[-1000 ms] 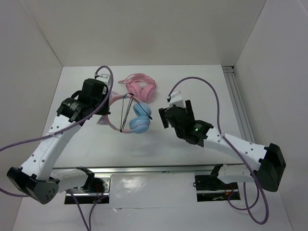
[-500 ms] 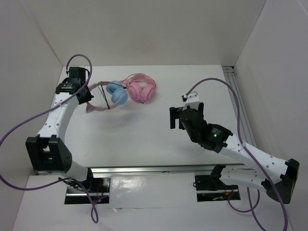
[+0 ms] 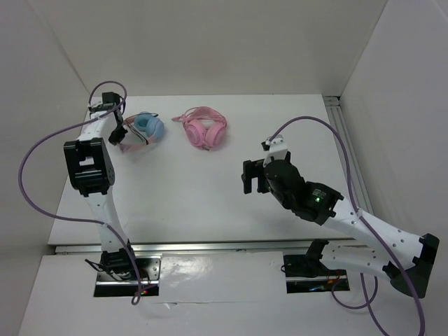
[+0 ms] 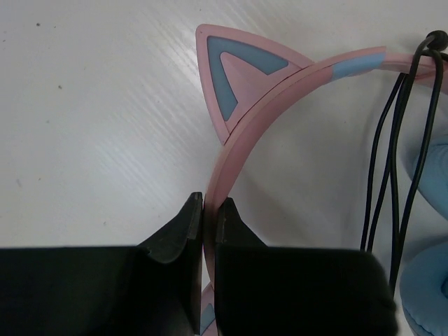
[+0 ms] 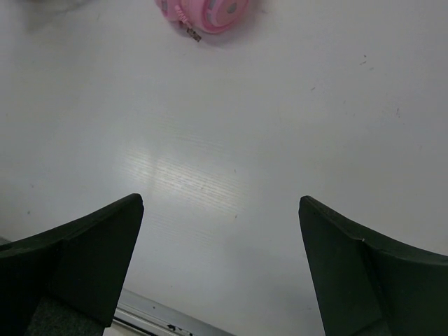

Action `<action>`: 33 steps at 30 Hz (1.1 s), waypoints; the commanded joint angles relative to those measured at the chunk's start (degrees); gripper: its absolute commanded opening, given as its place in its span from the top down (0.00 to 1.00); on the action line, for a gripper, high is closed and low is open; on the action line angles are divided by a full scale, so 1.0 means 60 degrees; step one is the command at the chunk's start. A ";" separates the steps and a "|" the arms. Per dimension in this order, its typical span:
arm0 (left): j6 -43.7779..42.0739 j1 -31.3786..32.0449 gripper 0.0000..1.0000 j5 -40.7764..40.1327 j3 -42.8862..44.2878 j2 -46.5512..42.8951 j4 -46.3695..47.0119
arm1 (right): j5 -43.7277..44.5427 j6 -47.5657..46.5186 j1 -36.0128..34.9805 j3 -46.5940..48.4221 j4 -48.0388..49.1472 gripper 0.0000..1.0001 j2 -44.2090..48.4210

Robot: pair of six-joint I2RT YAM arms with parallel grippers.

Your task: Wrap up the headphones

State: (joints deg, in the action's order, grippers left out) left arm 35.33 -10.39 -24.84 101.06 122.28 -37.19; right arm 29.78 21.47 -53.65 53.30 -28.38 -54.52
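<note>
headphones (image 4: 241, 84) headband, clamped between left jaws

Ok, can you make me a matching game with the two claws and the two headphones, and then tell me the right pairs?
Things:
1. left claw
2. right claw
3. cat-ear headphones
4. all-pink headphones

States:
A. wide open, holding nothing
B. pinched shut on a thin pink band
C. lying alone, no claw touching
D. pink and light blue, held by a claw

Pairs: 1-B, 2-A, 3-D, 4-C
</note>
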 commanded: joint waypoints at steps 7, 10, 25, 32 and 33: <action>0.0586 0.0105 1.00 0.0448 0.0970 0.1123 0.0983 | -0.0290 -0.0020 -0.0126 0.0170 0.0423 0.01 0.0065; 0.0790 0.0106 0.91 0.0537 0.0970 0.1256 0.0983 | -0.0290 -0.0020 -0.0214 0.0170 0.0424 0.01 -0.0169; 0.1216 0.0106 0.00 0.1738 -0.0157 -0.0690 0.1158 | -0.0701 0.0068 -0.0682 0.0828 0.0131 0.01 -0.0068; 0.1128 0.0018 0.00 0.3639 -0.0947 -0.3340 0.0662 | 0.0440 -0.0020 -0.0683 0.1838 -0.0849 0.01 -0.0068; 0.1012 -0.0083 0.00 0.4527 -0.1573 -0.3779 0.0661 | 0.0630 -0.0020 -0.0770 0.2072 -0.1416 0.01 -0.0068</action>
State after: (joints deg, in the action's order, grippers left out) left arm 41.36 -10.07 -8.03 95.02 108.64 -32.25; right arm 28.42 21.41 -57.43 60.27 -31.29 -56.05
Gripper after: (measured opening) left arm 0.997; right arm 0.991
